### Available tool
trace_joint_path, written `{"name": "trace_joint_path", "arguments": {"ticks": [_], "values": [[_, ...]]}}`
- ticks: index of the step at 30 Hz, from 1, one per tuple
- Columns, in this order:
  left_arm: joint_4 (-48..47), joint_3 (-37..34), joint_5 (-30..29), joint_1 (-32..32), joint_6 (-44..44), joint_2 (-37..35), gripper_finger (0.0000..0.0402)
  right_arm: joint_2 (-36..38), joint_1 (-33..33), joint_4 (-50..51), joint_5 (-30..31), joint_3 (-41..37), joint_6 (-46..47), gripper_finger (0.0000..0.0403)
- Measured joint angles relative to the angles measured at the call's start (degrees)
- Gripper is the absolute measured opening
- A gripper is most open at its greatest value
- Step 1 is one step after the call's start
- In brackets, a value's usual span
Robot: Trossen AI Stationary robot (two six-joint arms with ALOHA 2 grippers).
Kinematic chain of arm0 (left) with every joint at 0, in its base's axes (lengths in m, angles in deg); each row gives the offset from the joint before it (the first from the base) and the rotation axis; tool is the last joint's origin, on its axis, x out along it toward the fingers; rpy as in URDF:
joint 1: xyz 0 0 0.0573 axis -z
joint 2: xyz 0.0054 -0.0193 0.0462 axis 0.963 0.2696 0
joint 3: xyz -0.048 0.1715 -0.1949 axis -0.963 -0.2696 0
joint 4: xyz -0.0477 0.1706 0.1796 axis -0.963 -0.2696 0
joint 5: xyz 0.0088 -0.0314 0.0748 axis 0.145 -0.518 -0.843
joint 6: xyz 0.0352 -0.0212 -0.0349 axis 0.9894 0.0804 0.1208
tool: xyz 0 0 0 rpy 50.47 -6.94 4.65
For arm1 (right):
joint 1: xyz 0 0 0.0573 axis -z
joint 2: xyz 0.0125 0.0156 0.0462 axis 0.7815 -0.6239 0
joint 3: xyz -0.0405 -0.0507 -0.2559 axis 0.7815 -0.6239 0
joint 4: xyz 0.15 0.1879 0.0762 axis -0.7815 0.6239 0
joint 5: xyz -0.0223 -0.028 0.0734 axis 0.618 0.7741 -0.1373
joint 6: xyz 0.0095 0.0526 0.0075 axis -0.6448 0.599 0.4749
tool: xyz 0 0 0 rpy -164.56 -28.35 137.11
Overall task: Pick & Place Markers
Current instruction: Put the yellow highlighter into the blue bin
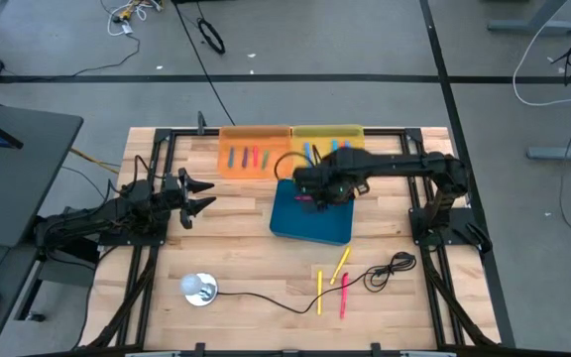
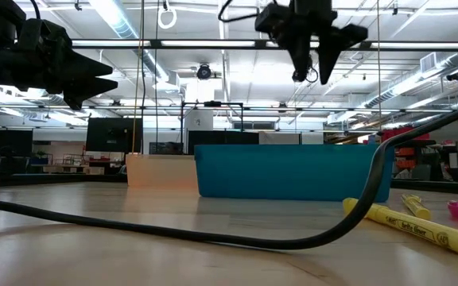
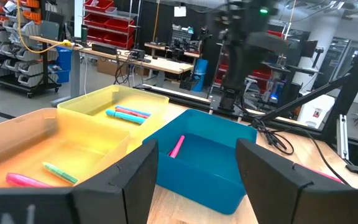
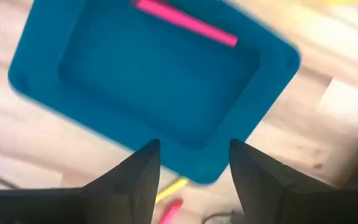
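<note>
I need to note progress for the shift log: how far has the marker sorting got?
Partly done. Done: markers lie in the orange bin and yellow bin, one pink marker in the blue bin. In hand: nothing; right gripper hovers open over blue bin. Left: loose markers on table.

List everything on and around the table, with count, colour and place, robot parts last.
Blue bin: one, table centre, holding one pink marker.
Orange bin: one, far edge, holding about four markers, blue, green and pink.
Yellow bin: one, beside the orange bin, holding blue and pink markers.
Loose markers: three, two yellow and one pink, on the wood near the front.
Black cable: one, coiled by the loose markers.
Round silver object: one, front left.
Left gripper: open, empty, left of the bins.
Right gripper: open, empty, above the blue bin.
</note>
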Motion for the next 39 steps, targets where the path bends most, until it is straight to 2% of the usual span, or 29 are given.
{"name": "trace_joint_path", "arguments": {"ticks": [12,20,32,39], "values": [[0.00,0.00,0.00,0.00,0.00,0.00,0.0222,0.00,-16.07,3.34,-0.10,0.00,14.40,0.0190],[0.01,0.00,0.00,-0.01,0.00,0.01,0.0222,0.00,-21.66,3.48,-1.77,-0.02,22.24,0.0190],[0.02,0.00,0.00,-0.02,0.00,0.00,0.0222,-0.02,-22.70,3.32,-1.98,-0.27,28.92,0.0190],[0.02,0.02,0.00,-0.02,0.00,0.00,0.0222,0.37,-20.92,0.01,-3.72,-6.09,28.78,0.0190]]}}
